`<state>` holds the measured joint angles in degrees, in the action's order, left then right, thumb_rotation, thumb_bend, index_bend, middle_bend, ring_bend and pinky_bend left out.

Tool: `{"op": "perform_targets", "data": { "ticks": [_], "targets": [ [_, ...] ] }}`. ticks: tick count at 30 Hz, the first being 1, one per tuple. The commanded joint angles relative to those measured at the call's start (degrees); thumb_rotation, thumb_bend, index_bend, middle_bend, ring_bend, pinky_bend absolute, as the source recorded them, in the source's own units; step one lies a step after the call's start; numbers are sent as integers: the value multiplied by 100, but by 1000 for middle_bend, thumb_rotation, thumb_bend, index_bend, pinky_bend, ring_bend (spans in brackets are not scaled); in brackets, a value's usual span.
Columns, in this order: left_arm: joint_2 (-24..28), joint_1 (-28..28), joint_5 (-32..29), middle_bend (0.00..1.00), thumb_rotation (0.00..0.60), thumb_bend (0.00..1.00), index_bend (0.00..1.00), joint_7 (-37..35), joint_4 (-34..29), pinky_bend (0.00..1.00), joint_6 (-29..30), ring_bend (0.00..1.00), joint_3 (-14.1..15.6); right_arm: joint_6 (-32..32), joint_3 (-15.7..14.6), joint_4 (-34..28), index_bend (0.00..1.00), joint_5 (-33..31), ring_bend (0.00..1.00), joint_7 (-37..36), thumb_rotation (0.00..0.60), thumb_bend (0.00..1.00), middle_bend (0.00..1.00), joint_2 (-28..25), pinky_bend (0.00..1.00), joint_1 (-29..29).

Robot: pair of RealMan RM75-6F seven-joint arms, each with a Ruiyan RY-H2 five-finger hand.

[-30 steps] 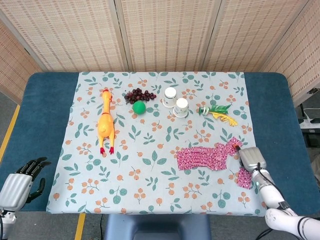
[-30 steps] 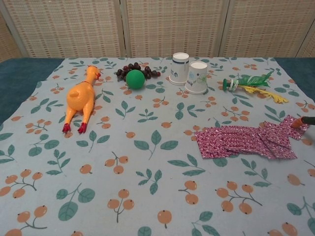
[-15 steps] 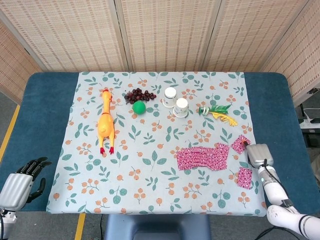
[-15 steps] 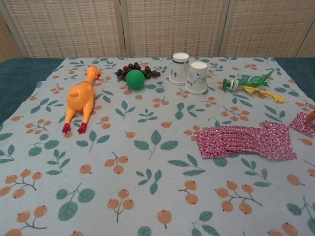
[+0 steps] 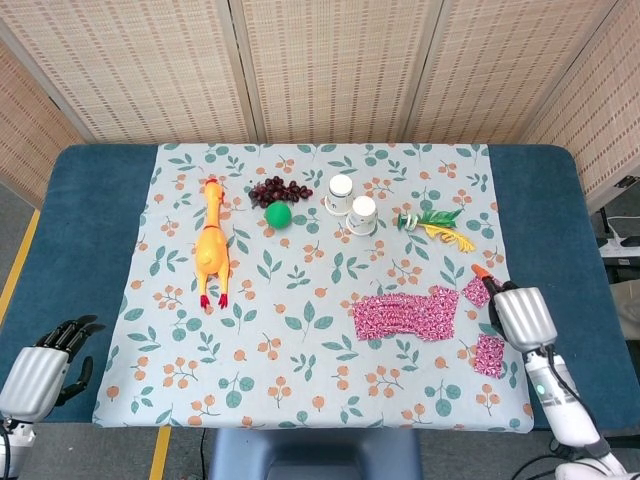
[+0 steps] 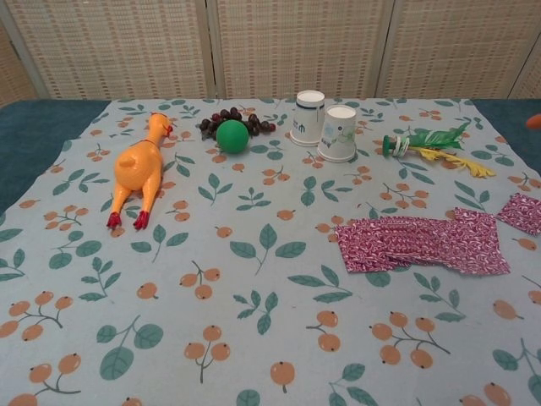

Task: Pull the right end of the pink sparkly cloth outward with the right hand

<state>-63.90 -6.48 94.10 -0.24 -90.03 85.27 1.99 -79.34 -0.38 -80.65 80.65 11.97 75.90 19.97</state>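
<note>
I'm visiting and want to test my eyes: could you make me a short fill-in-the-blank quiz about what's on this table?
1. The ball beside the grapes is ____.
2. The number of paper cups standing upside down is ____.
3. The rubber chicken lies to the ____ of the ball in the chest view.
4. The pink cloth lies nearest the robot's ____ hand.

Missing words: green; two; left; right
</note>
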Motion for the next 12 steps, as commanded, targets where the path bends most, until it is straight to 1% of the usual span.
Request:
{"op": "perform_targets", "data": {
  "ticks": [1, 2, 4, 7, 12],
  "targets": [
    [-9, -5, -6, 184, 600, 594, 238, 17, 2, 415, -9, 212, -2, -997, -161, 666, 45, 911, 5, -910, 600, 240, 60, 213, 443, -439],
    [-12, -9, -15, 185, 600, 594, 238, 22, 5, 415, -21, 212, -5, -1138, -122, 746, 35, 976, 0, -1052, 600, 233, 25, 243, 366, -480],
    [-12, -14, -27, 186, 600, 594, 238, 20, -1, 415, -35, 212, -6, -1329, -57, 858, 23, 1026, 0, -1124, 600, 227, 0, 295, 266, -553],
    [-10, -13, -22, 187, 600, 594, 239, 35, -7, 415, -34, 212, -1, -1551, 22, 915, 13, 1077, 0, -1131, 600, 225, 0, 331, 248, -662],
    [-12, -16, 1, 187, 600, 593, 238, 52, -15, 415, -31, 211, 8, -1545, 15, 805, 11, 1115, 0, -1092, 600, 224, 0, 284, 248, -775]
  ]
}}
